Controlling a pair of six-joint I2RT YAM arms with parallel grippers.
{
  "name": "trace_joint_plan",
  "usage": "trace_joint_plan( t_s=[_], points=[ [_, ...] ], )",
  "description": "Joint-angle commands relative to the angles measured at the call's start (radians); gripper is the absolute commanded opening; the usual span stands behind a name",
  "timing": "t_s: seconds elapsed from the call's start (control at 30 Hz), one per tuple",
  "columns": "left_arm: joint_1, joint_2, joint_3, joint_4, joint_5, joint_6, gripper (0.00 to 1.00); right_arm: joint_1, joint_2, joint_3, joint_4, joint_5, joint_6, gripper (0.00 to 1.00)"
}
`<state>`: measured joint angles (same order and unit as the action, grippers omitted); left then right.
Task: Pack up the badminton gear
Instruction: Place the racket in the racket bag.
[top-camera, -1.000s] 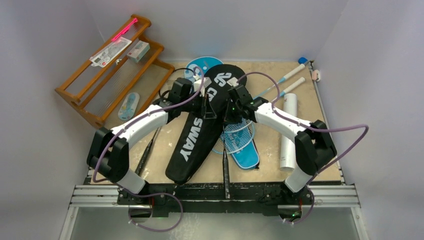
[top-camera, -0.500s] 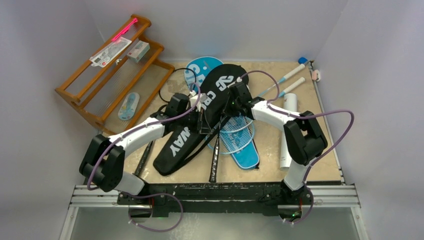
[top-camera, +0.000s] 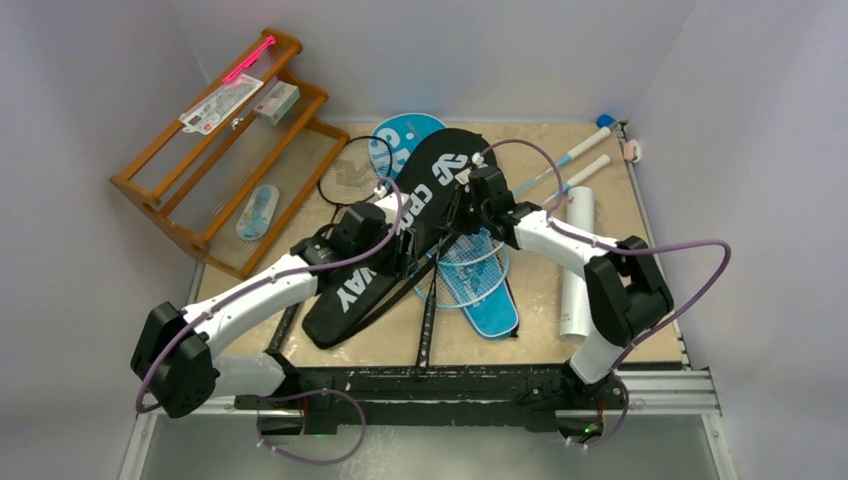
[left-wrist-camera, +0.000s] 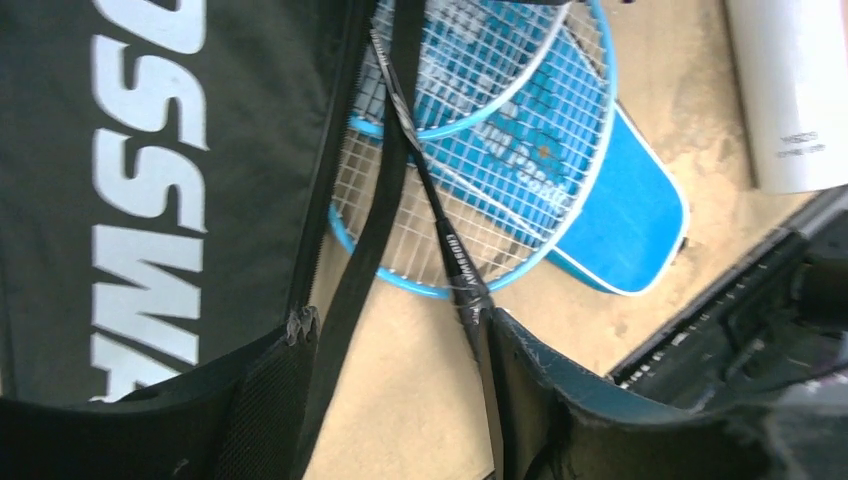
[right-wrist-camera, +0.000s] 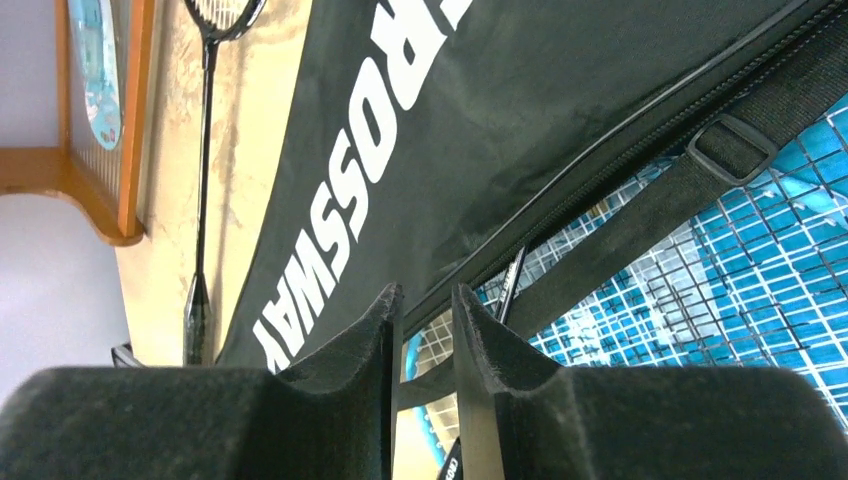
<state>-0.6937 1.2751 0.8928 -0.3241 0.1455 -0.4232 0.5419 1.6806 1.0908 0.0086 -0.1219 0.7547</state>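
Two grippers are over the middle of the table (top-camera: 545, 300), and from my seat I read them this way; the left gripper (left-wrist-camera: 395, 345) has its fingers well apart, with the black strap (left-wrist-camera: 365, 270) and the thin shaft of a black racket (left-wrist-camera: 455, 265) lying beyond the fingertips, neither one pinched; the right gripper (right-wrist-camera: 427, 300) has its fingers drawn close, only a narrow slit between them, right at the zipper edge of the black CROSSWAY cover (right-wrist-camera: 500, 110); I cannot tell whether they pinch that edge. The cover lies slantwise across the table's centre, its broad end toward the far wall; beside it and partly under it are the light-blue rackets (top-camera: 475, 270), heads overlapping on the blue cover (top-camera: 495, 312), handles pointing to the far right corner; the white tube (top-camera: 575, 270) lies along the right side, apart from both grippers; a second black racket (top-camera: 345, 172) lies left of the cover, near the wooden rack (top-camera: 200, 150).
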Motion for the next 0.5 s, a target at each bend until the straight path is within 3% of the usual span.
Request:
trace_joint_plan(
  t_s=[0.0,0.17,0.47],
  points=[
    [-0.066,-0.027,-0.026,-0.082,-0.278,0.035,0.58,-0.004,-0.083,-0.023,-0.004,-0.057,-0.058,0.27],
    [-0.108,-0.005,-0.078,-0.070,-0.394,0.046,0.59,-0.004,-0.181,-0.124,-0.006,-0.085,-0.092,0.28],
    [-0.113,0.075,-0.146,0.044,-0.451,0.100,0.59,-0.003,-0.355,-0.295,0.019,-0.112,-0.115,0.28]
  ],
)
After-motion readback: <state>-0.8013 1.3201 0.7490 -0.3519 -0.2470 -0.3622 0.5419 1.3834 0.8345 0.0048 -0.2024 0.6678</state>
